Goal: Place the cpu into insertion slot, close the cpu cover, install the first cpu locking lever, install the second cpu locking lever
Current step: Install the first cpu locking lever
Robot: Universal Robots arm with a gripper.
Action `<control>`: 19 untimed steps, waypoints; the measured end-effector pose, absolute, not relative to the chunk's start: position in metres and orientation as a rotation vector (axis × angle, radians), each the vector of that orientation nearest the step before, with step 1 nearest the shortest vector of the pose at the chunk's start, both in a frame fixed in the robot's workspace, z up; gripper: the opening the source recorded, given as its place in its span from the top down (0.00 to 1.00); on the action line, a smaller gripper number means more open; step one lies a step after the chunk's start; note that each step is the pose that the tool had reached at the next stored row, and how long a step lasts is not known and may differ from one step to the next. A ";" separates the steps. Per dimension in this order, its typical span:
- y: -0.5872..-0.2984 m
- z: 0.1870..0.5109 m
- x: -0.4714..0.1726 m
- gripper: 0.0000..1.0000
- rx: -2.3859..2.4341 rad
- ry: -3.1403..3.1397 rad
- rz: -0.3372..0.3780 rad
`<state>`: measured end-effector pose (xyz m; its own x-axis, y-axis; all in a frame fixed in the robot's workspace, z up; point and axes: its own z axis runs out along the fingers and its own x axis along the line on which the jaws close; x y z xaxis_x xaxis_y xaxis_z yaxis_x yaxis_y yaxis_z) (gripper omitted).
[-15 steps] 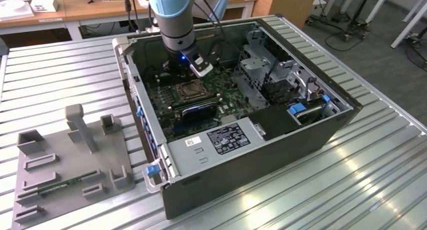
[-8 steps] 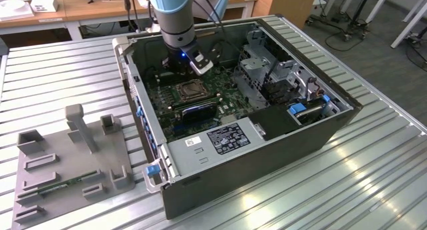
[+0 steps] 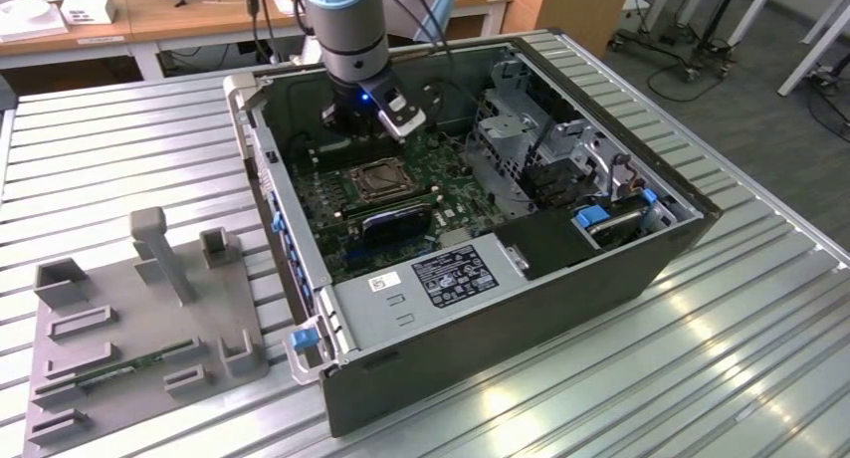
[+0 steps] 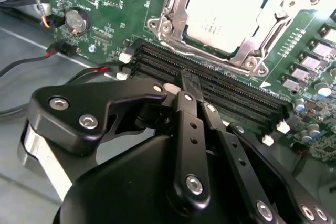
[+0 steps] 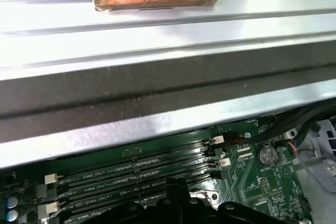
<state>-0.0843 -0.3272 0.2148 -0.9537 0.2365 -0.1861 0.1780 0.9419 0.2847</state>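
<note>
Cpu (image 4: 223, 11) sits seated in the insertion slot (image 4: 173, 6), cpu cover (image 4: 273, 3) down; hand (image 4: 188, 85), fingers together and empty, hovers beside the slot; lever status unclear.

Light: bright, even, from overhead.
Glare: white streaks on the ribbed metal surface (image 3: 571, 378); washed-out sheen on the cpu (image 4: 223, 11).
Shadow: dark inside the computer case (image 3: 531, 309).
Focus: gripper (image 4: 191, 95) linkage soft in the first wrist view only.
</note>
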 end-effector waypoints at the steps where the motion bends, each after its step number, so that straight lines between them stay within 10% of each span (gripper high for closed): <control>1: -0.327 0.216 -0.084 0.89 0.311 2.879 0.393; 19: -0.327 0.221 -0.084 0.89 0.306 2.914 0.333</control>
<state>-0.0838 -0.3272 0.2212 -0.9602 0.2247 -0.1658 0.1815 0.9535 0.2408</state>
